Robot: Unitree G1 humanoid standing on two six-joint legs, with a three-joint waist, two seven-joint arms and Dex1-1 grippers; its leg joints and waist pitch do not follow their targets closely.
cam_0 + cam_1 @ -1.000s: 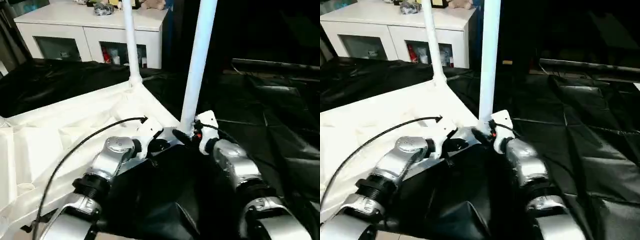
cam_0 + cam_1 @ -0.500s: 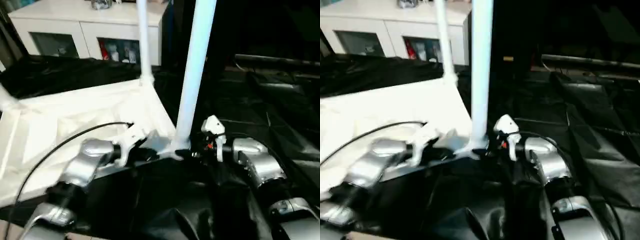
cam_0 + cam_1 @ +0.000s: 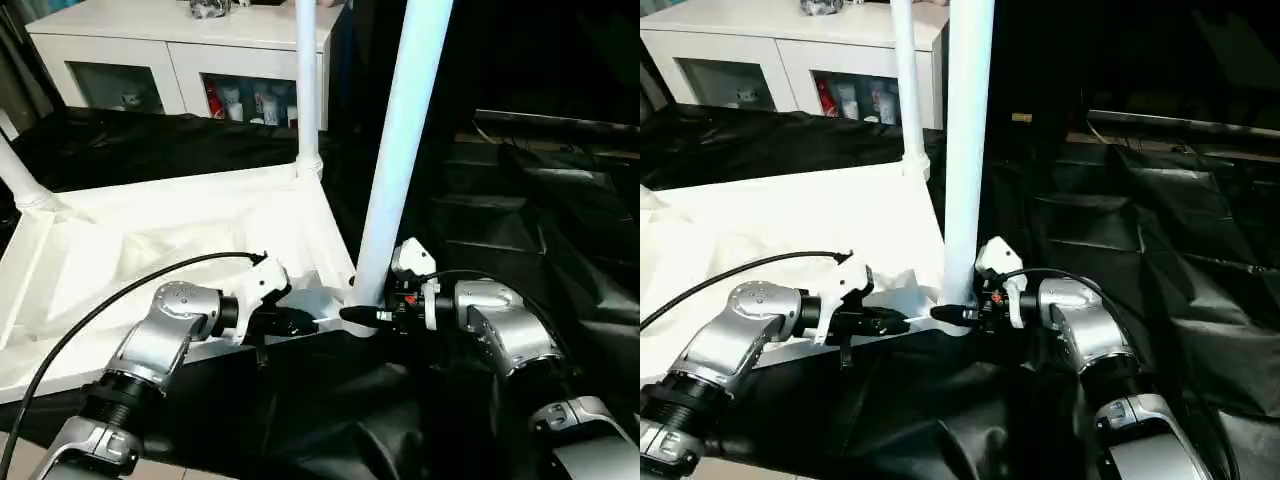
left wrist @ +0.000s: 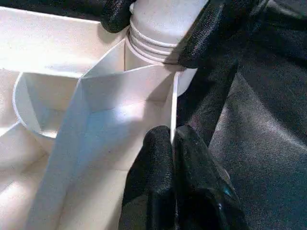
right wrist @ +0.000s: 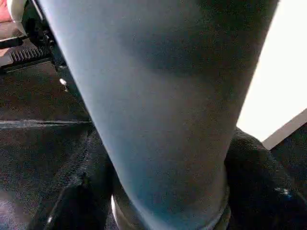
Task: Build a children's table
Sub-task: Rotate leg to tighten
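The children's table [image 3: 160,240] lies upside down, ribbed underside up, with white tube legs standing in its corners. The near leg [image 3: 400,150] rises at the corner closest to me. My right gripper [image 3: 362,316] reaches in level from the right. Its black fingers [image 4: 206,28] press on both sides of that leg's threaded base [image 4: 158,28]. The leg [image 5: 158,96] passes between the dark pads in the right wrist view. My left gripper [image 4: 171,139] is shut on the thin upright rim of the table top, just left of that corner [image 3: 290,320].
Crinkled black sheeting [image 3: 520,200] covers the surface around and under the table. A white cabinet [image 3: 180,50] with glass-fronted compartments stands at the back. A far leg [image 3: 305,90] and a left leg [image 3: 15,175] stand upright.
The head camera has shifted. My right wrist has turned level and its fingers have drawn in against the near leg's base. The left gripper has kept its pinch on the rim.
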